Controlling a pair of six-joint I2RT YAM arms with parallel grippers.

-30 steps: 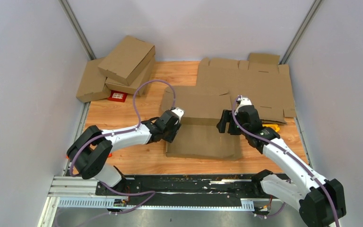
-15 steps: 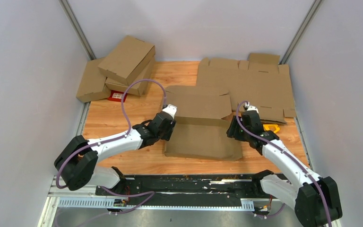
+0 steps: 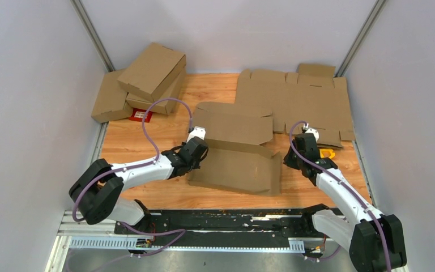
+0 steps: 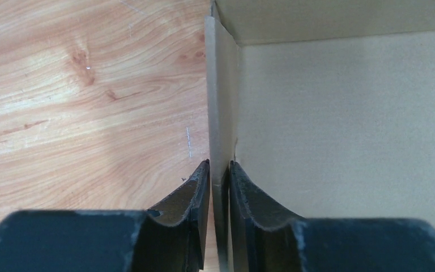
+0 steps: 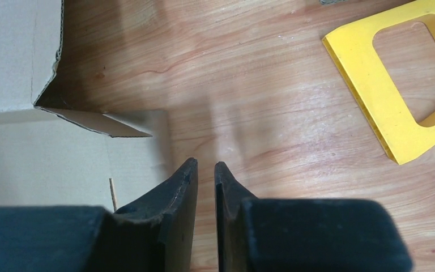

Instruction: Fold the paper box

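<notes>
Plain pale grey walls [image 3: 28,113] enclosed the light, wood-grained tabletop [image 3: 147,139] on three sides, with grey metal corner posts [image 3: 93,35] slanting up at the two far corners. A black strip with silver aluminium rails [image 3: 90,224] ran along the near edge. Lighting was even and soft.

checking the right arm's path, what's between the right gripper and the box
Only bare wood table lies between the right gripper and the box, as the right wrist view shows. The yellow frame sits off on the other side.
</notes>
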